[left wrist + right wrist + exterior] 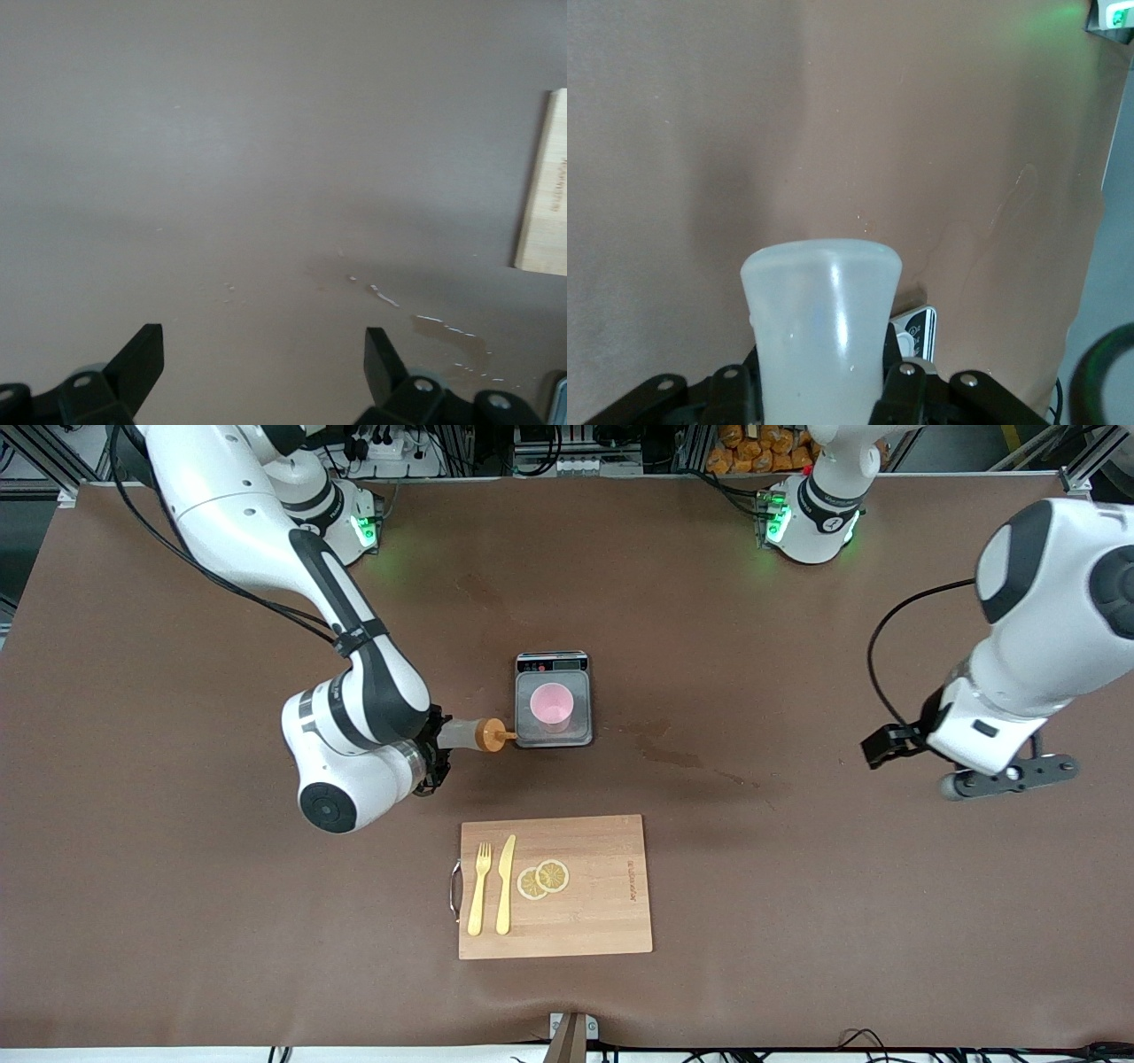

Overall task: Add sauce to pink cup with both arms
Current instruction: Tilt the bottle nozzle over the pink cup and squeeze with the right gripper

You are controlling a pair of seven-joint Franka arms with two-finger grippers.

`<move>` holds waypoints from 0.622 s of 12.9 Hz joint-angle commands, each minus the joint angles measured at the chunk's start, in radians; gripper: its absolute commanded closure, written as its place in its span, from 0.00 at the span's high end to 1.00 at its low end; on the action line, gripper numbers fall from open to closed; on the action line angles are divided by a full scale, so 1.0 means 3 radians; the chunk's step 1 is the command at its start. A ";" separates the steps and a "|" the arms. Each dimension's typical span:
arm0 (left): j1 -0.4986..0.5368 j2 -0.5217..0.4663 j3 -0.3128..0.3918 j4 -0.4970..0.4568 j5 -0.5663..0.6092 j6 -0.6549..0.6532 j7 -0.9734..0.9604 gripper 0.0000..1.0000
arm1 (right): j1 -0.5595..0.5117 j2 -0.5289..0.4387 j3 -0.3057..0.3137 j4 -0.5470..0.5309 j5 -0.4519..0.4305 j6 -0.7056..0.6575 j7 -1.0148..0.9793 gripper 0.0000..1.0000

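1. We start at the right arm's end of the table, where the right gripper pinches the sauce by its translucent body. The bottle lies nearly level with its orange cap and nozzle pointing at three o'clock toward the scale. In the right wrist view the fingers press against both sides of the whitish bottle. We judge the sideways hold is meant to bring the tip over the cup's mouth before squeezing.

2. The nozzle tip reaches just to the edge of the scale, at about nine o'clock from the pink cup, not yet over its opening. The cup stands upright on the scale's plate, presumably so the added sauce can be weighed.

3. At six o'clock from the scale, nearer the front camera, lies a cutting board with a fork, a knife and two lemon slices, none of them in play.

4. At three o'clock, well apart from the cup, the left gripper moves over bare table. Its fingers are spread wide with nothing between them, perhaps ready to steady the cup.
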 commanded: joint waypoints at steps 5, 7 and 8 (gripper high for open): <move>0.0264 -0.0436 -0.0011 0.0099 -0.0168 -0.0577 0.0204 1.00 | 0.0239 -0.0038 -0.0025 0.0022 -0.0222 -0.0093 0.0420 0.47; 0.0132 -0.0508 0.0335 0.0089 -0.0384 -0.0592 0.0561 1.00 | 0.0270 -0.0043 -0.0025 0.0022 -0.0238 -0.0210 0.0420 0.47; -0.0011 -0.0554 0.0595 0.0094 -0.0470 -0.0598 0.0842 1.00 | 0.0270 -0.0048 -0.0025 0.0022 -0.0288 -0.0266 0.0425 0.47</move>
